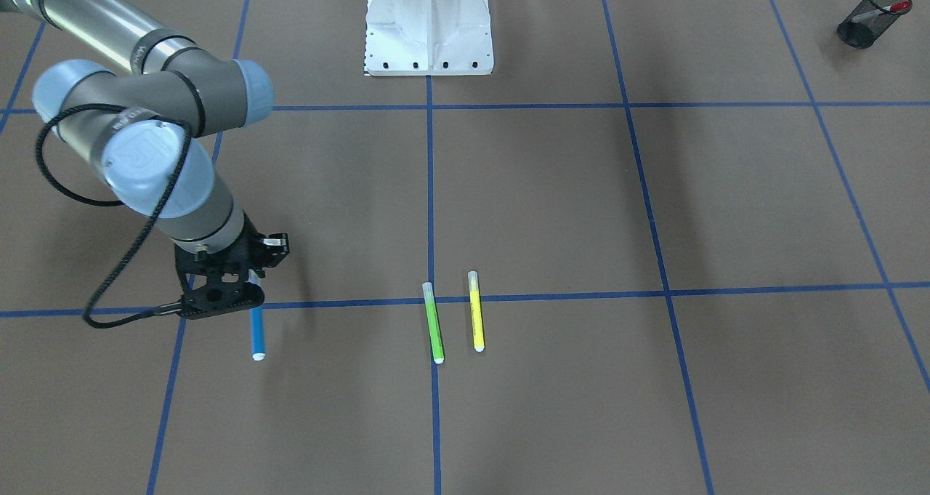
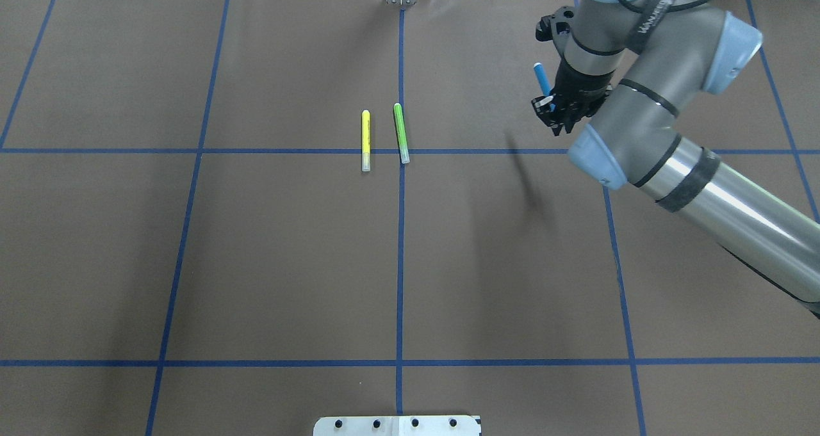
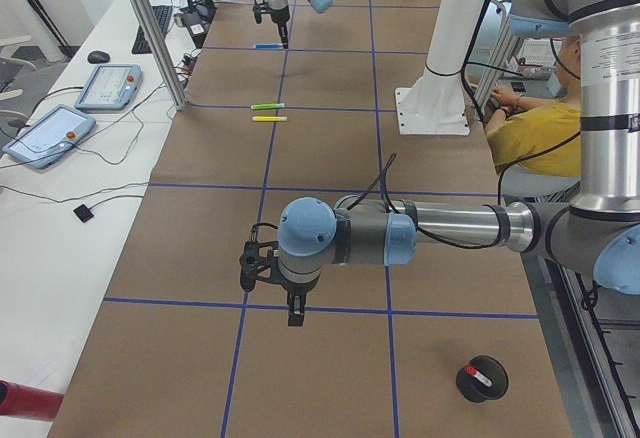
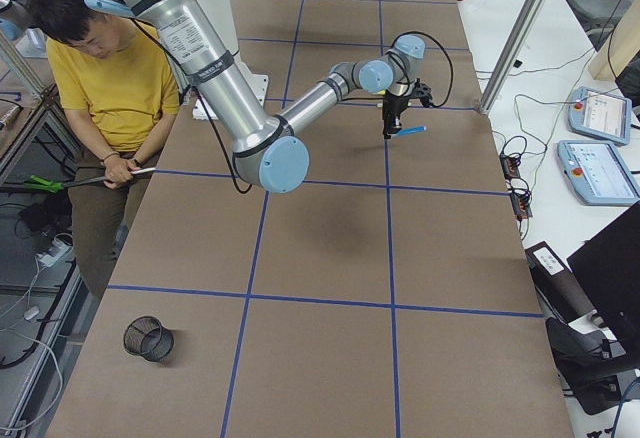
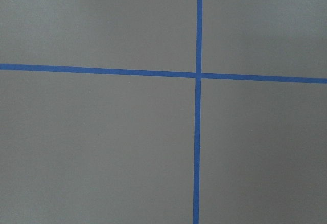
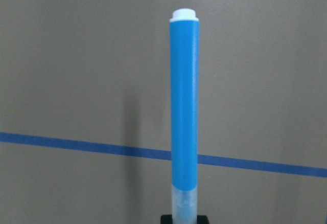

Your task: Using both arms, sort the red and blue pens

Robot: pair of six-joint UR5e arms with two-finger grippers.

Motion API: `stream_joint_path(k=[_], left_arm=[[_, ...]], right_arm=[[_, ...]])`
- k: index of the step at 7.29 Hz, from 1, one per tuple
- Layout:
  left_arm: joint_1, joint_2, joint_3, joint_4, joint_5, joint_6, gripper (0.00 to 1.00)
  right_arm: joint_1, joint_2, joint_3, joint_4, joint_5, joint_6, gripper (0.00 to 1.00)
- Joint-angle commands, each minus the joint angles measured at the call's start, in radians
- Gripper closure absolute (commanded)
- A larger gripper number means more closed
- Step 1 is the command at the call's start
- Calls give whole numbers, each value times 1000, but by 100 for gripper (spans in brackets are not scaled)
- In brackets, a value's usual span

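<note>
overhead exterior: right jaws clenched on blue pen (image 2: 542, 80); left jaws, cannot tell. pick-up step; next likely calls for carrying it to mesh cup (image 4: 148, 339).

I count four slim markers: one blue pen (image 1: 257, 333), one red pen (image 1: 880, 12), one green marker (image 1: 434, 323) and one yellow marker (image 1: 476, 311). I see two black mesh cups, one near cup (image 1: 857, 33) and one far cup (image 4: 147, 338). There are two arms, the right arm (image 2: 672, 122) and the left arm (image 3: 440, 228), on one white pedestal (image 1: 429, 30). I also count two tablets, a first tablet (image 3: 110, 85) and a second tablet (image 3: 45, 135), and one person (image 4: 110, 88).
</note>
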Motion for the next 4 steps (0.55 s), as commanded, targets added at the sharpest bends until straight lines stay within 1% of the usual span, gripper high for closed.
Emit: stream_joint_path(k=[1, 2, 3, 4], left_arm=[[0, 0, 0, -1, 0, 0, 0], [0, 0, 0, -1, 0, 0, 0], [0, 0, -1, 0, 0, 0, 1], [0, 0, 0, -1, -2, 0, 0]], right_arm=[[114, -132, 137, -155, -16, -311, 100], [165, -215, 187, -187, -60, -493, 100], [190, -320, 235, -183, -135, -595, 100], [213, -411, 270, -178, -201, -639, 100]])
